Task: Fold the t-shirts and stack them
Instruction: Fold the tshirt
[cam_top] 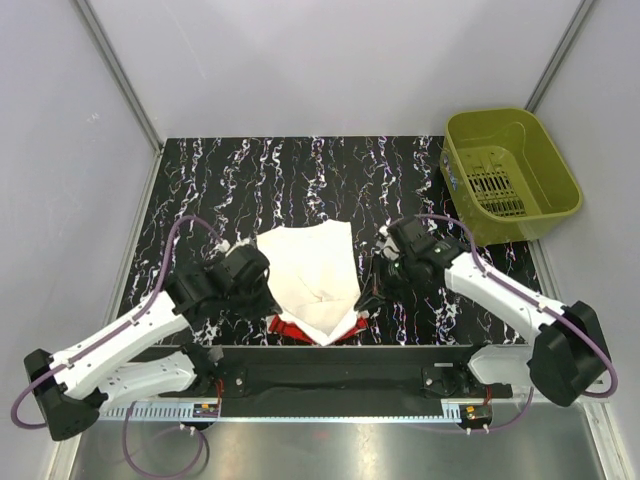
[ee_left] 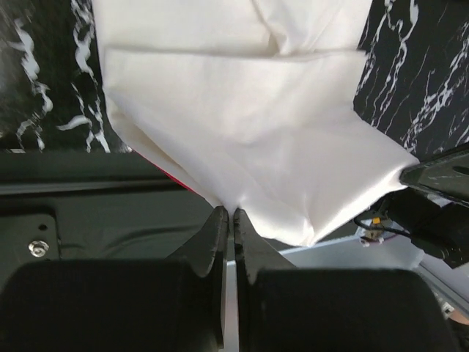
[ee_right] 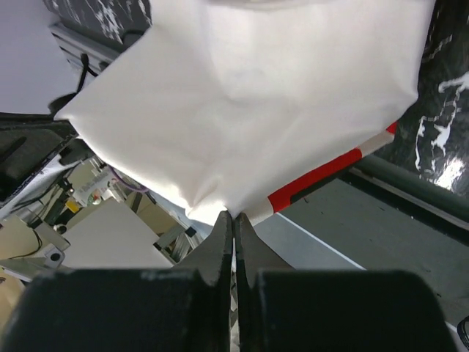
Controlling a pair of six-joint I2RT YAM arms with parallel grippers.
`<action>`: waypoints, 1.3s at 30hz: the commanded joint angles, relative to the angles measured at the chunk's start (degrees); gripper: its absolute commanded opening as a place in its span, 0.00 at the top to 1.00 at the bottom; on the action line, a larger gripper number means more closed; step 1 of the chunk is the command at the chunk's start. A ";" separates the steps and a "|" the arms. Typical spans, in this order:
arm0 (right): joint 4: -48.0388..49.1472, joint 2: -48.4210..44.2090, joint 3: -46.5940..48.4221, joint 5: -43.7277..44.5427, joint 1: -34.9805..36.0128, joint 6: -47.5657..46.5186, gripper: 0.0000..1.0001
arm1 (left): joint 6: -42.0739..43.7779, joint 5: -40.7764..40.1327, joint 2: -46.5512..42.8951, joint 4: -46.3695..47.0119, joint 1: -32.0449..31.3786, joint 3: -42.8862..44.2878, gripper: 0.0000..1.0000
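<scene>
Black metal rail (cam_top: 340, 375) runs along the near edge, between the two arm bases. Just beyond it a red garment (cam_top: 298, 327) lies on the tabletop (cam_top: 300, 180), mostly covered, with only its near edge peeking out; the right wrist view shows a white band beside the red along that edge. Over it lies the white t-shirt (cam_top: 310, 272), part-folded into a rough wedge whose point reaches toward the rail, at the middle of the near half of the tabletop. The left pincer (ee_left: 227, 213) is clamped on the shirt's left edge, its fingers pressed together with the cloth drawn to a pinch between them. The right pincer (ee_right: 234, 215) is likewise clamped on the shirt's right edge, and the fabric spreads away from its tips in taut creases. No print or label that can be read shows on either garment. The tabletop is black marble-patterned with white veins. At its far right corner stands an olive-green plastic basket (cam_top: 505, 228) with slotted walls, well apart from the shirts.
</scene>
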 commanded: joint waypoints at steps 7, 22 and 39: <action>-6.28 8.49 12.50 -4.93 -7.79 -10.05 1.00 | 14.37 3.18 2.50 1.17 12.69 6.72 1.00; -5.32 24.58 27.09 -11.44 -13.42 -13.57 1.00 | 26.06 10.21 14.62 6.36 27.99 12.69 1.00; -5.58 37.32 40.54 -15.40 -17.02 -13.83 1.00 | 31.60 14.69 26.58 13.47 37.22 19.02 1.00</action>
